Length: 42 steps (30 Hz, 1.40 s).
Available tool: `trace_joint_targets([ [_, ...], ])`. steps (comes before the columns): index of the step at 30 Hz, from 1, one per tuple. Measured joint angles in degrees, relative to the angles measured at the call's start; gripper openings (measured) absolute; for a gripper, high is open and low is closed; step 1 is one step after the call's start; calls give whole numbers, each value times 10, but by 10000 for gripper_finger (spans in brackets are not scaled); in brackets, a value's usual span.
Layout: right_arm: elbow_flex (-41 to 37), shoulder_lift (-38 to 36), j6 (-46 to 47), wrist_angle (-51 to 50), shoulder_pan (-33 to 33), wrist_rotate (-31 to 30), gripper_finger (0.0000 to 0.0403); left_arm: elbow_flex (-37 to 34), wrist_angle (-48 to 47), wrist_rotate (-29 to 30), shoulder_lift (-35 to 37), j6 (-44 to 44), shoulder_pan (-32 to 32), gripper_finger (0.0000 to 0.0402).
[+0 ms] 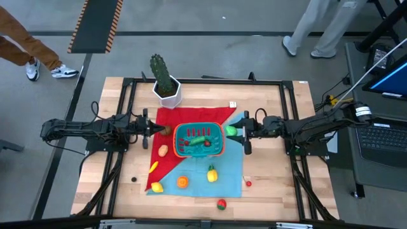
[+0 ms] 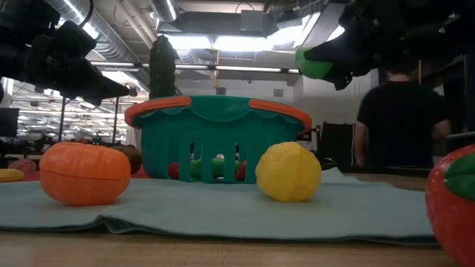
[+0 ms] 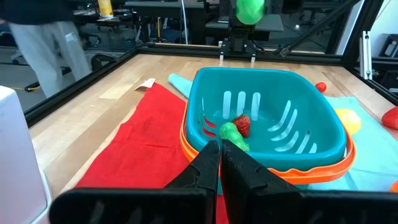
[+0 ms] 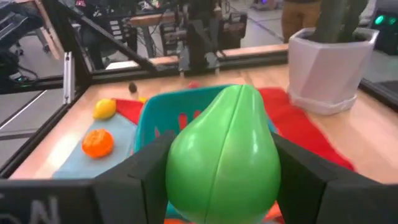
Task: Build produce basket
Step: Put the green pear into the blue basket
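Note:
The teal basket (image 1: 200,126) with its orange-red rim stands on a red and light-blue cloth at the table's middle. A red piece (image 3: 242,123) and a green piece (image 3: 231,133) lie inside it. My right gripper (image 1: 242,132) hovers at the basket's right end, shut on a green toy pear (image 1: 231,131). My left gripper (image 1: 152,129) is shut and empty, raised just left of the basket, beside a brown piece (image 1: 167,131). Loose produce rests on the cloth nearer the near edge: an orange (image 1: 182,182), a lemon (image 1: 212,173) and a banana; a strawberry (image 1: 221,204) lies on the bare wood just off the cloth. My right gripper pinches the green pear (image 4: 224,155) between its two fingers (image 4: 146,171), one on each flank of the fruit's wide body. The fingers come in level from the table's right side. The pear (image 2: 314,64) is lifted clear, higher than the basket rim.
A white hexagonal pot with a cactus (image 1: 166,89) stands at the far side, left of the middle. A small red piece (image 1: 248,183) and a small dark piece (image 1: 134,179) lie near the cloth's edges. People stand beyond the table's far edge.

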<state>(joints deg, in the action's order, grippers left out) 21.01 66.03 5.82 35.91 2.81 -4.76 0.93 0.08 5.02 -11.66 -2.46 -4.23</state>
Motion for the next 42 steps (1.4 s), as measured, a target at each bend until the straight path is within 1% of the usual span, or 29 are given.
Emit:
trace_joint_targets([
  [7,27,19,-17,-5,-18,0,219,0,0,0,0,0,0,8],
  [10,43,41,-19,-6,-26,17,219,0,0,0,0,0,0,8],
  [18,113,133,-43,-4,-46,97,219,0,0,0,0,0,0,8],
  [24,184,200,-63,-13,-60,175,219,0,0,-2,0,0,0,8],
  [31,244,260,-76,-25,-83,260,219,0,0,-2,0,0,0,8],
  [34,276,277,-80,-73,-88,273,219,0,0,-2,0,0,0,8],
  [38,333,297,-111,-159,-90,273,219,0,0,-2,0,0,0,8],
  [42,400,319,-155,-273,-90,275,219,0,0,-2,0,0,0,8],
])
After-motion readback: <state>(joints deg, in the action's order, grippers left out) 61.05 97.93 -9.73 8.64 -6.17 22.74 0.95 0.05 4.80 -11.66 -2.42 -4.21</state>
